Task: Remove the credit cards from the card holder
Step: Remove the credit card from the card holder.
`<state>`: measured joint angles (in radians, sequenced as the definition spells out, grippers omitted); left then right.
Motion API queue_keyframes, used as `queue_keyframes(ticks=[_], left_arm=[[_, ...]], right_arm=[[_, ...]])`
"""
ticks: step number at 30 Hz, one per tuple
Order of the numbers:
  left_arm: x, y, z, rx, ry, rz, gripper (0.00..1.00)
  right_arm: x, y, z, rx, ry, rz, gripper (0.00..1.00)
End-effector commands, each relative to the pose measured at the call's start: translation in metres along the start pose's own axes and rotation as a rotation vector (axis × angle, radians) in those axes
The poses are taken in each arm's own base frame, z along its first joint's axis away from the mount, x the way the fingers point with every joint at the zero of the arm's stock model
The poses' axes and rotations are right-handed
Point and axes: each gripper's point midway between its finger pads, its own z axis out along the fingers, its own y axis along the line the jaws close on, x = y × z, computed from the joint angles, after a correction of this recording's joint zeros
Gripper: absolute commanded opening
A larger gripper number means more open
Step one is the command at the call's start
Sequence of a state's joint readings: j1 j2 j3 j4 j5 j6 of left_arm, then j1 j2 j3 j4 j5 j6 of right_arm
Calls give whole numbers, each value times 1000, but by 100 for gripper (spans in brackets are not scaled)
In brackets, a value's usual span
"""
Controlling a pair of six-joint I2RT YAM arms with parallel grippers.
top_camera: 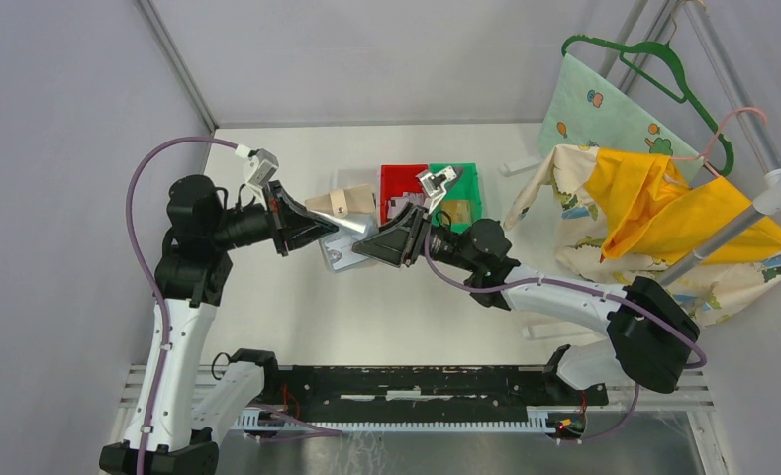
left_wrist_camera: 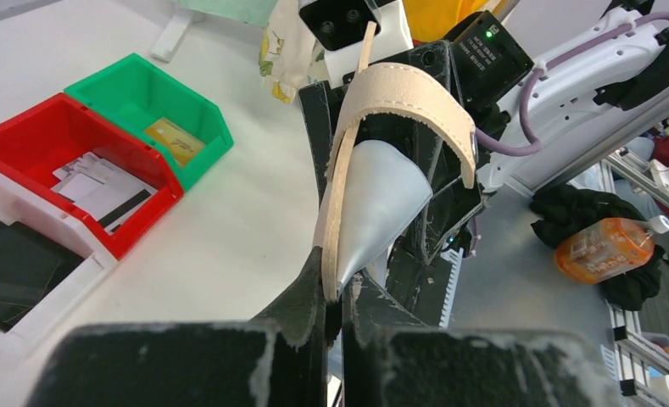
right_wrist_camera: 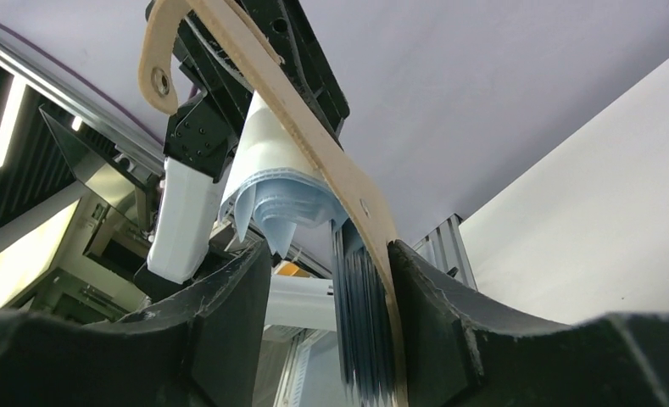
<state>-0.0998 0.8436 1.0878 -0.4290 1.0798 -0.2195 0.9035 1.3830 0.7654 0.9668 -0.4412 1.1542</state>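
The beige card holder (top_camera: 342, 204) hangs in the air between both arms, in front of the bins. My left gripper (top_camera: 317, 233) is shut on its edge; in the left wrist view the jaws (left_wrist_camera: 339, 292) pinch the beige cover (left_wrist_camera: 341, 195), with a silvery sleeve (left_wrist_camera: 373, 203) bulging beside it. My right gripper (top_camera: 371, 242) is open, and its fingers straddle the beige flap (right_wrist_camera: 314, 144) and the hanging stack of clear sleeves (right_wrist_camera: 360, 314). The flap rests against one finger (right_wrist_camera: 432, 297). A gold card (left_wrist_camera: 174, 140) lies in the green bin, pale cards (left_wrist_camera: 102, 186) in the red bin, and a black card (left_wrist_camera: 8, 271) in the white bin.
The white bin (top_camera: 351, 181), the red bin (top_camera: 403, 178) and the green bin (top_camera: 465, 178) stand in a row at the back middle of the table. Clothes (top_camera: 663, 213) and a green hanger (top_camera: 663, 59) hang on a rack at the right.
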Motion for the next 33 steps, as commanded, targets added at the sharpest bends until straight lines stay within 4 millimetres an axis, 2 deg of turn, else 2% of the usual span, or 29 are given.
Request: queue_keyframes(ticks=[1, 5, 10, 13, 23, 27, 33], left_arm=[[-23, -23, -2, 68, -35, -14, 2], [-26, -26, -1, 91, -26, -61, 2], [-29, -31, -1, 116, -16, -107, 2], [-30, -36, -2, 132, -12, -112, 2], [-30, -58, -9, 224, 22, -131, 2], [-27, -61, -11, 239, 35, -144, 2], [-25, -61, -10, 249, 47, -160, 2]], right_arm=[[-3, 39, -7, -150, -9, -113, 59], [5, 35, -14, -150, 15, -182, 61], [4, 36, -20, -150, 8, -329, 69], [-2, 33, -21, -122, -1, -420, 72], [-33, 19, -5, -51, 20, -558, 68], [-43, 30, 3, -86, 0, -594, 68], [-46, 62, 16, -226, 27, -603, 67]])
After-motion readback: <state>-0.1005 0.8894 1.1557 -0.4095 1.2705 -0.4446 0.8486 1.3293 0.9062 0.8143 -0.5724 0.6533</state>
